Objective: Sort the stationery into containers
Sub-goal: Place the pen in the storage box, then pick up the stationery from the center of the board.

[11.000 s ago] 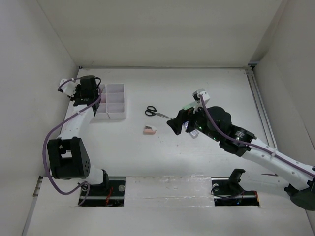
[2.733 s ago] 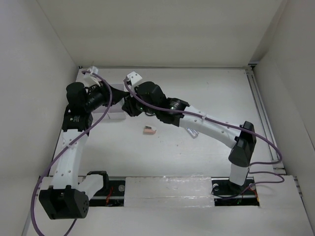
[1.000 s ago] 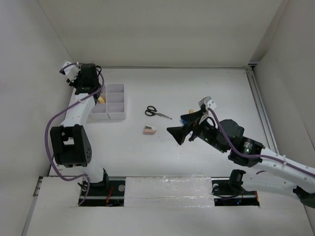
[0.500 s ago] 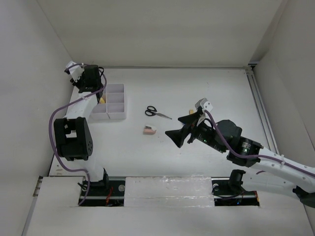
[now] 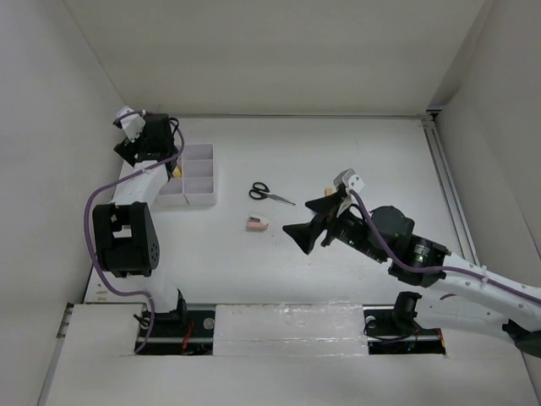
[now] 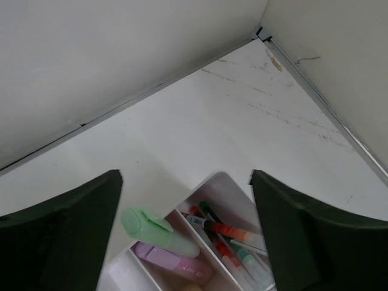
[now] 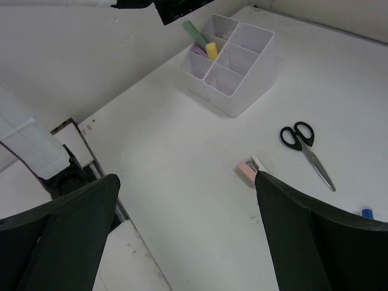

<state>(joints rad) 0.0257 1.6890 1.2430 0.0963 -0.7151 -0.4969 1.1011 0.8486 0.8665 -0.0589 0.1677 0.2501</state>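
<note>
Two grippers stand open and neither holds anything. The left gripper [image 6: 185, 182] hangs over the far-left corner of the table [image 5: 355, 152], jaws spread wide, right above the white tray [image 5: 201, 176] and close to the left wall [image 5: 59, 127]. Below it, a green highlighter [image 6: 159, 232] leans over a purple highlighter [image 6: 167, 257] in one compartment, and red-tipped pens [image 6: 227, 233] fill the next. A yellow highlighter [image 7: 211, 50] stands just beside the other two; whether it shares their compartment cannot be told. From above, the left arm [image 5: 139, 190] covers most of the tray's left column, so only a yellow speck shows there. The right gripper [image 5: 300, 218], jaws likewise wide apart, hovers over mid-table, well apart from the tray. Loose on the table between tray and right gripper lie the scissors [image 5: 269, 193] and, nearer, the pink-white eraser [image 5: 256, 224], near each other but not touching. A blue cap [image 7: 367, 212] peeks out beside the right finger; the rest of that item is hidden.
</note>
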